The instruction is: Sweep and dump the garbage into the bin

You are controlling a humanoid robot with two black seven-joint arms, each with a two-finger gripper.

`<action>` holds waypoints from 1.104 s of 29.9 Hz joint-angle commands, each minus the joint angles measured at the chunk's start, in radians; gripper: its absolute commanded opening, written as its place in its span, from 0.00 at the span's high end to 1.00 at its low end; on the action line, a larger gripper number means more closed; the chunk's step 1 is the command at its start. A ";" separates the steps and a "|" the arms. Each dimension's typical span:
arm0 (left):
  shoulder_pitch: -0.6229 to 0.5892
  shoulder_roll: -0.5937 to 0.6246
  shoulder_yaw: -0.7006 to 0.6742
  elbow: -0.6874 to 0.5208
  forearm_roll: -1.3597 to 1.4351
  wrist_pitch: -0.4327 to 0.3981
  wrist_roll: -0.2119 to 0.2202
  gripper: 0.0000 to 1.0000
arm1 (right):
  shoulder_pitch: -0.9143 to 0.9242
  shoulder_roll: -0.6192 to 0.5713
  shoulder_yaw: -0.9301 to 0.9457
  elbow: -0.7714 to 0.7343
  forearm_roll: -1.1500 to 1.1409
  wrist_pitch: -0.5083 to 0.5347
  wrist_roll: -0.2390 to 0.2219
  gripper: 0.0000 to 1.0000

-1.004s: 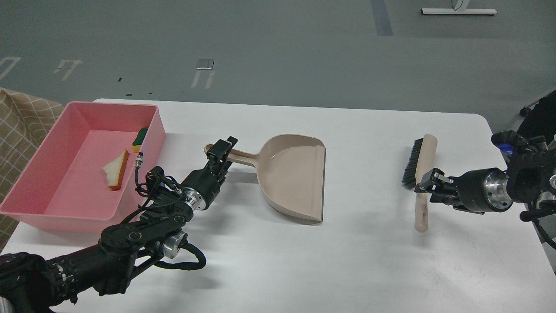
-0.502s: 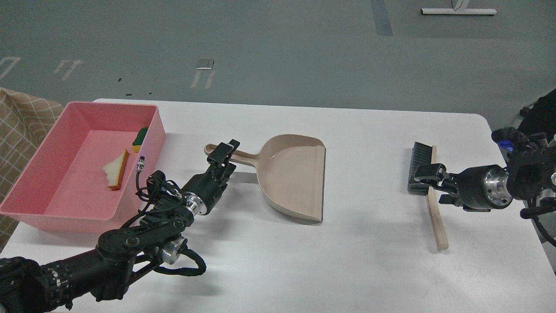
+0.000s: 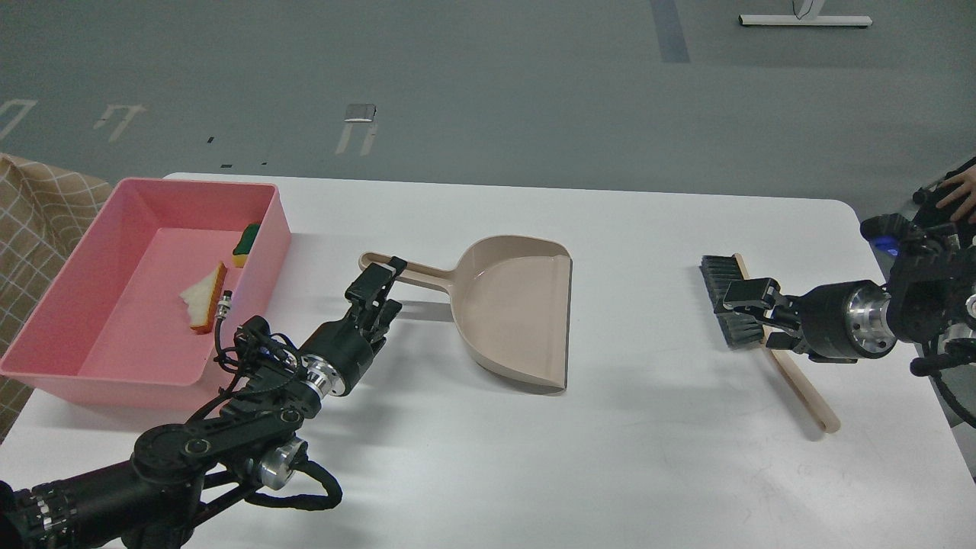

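Observation:
The pink bin (image 3: 114, 385) stands at the table's left. In it lie the yellow sponge (image 3: 245, 244), at the far right wall, and the white bread slice (image 3: 206, 297). The beige dustpan (image 3: 518, 305) lies mid-table and holds nothing, its handle pointing left. My left gripper (image 3: 375, 288) is open at the handle's end, its jaws apart and just in front of it. My right gripper (image 3: 755, 314) is shut on the brush (image 3: 724, 301) where the black bristles meet the beige handle. The handle slants down to the right and the brush rests low on the table.
The white table (image 3: 648, 473) has its right edge close behind my right arm. A checked cloth (image 3: 38, 221) lies left of the bin. A person's hand (image 3: 961, 191) shows at the far right edge.
My left gripper drew back a little to the left; the dustpan stayed put. My right gripper turned the brush, swinging its handle out to the right.

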State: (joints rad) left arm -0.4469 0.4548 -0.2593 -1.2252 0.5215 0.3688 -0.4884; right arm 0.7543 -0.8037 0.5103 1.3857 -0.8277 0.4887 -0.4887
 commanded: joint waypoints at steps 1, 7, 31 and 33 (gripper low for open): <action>0.011 0.028 0.000 -0.060 0.000 0.027 0.000 0.13 | 0.013 0.001 0.001 0.003 0.001 0.000 0.000 0.09; 0.034 0.097 0.000 -0.196 0.000 0.087 0.000 0.11 | 0.036 -0.006 0.025 0.027 0.001 0.000 0.000 0.06; -0.286 0.242 -0.048 -0.372 -0.020 0.107 0.000 0.03 | -0.065 0.392 0.902 -0.033 0.002 0.000 0.000 0.02; -0.352 0.254 -0.018 -0.366 -0.032 0.102 0.000 0.03 | -0.087 0.493 1.006 -0.047 0.002 0.000 0.000 0.02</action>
State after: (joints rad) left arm -0.7195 0.6899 -0.3055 -1.5982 0.5015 0.4768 -0.4889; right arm 0.6957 -0.4365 1.3805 1.3610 -0.8252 0.4886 -0.4888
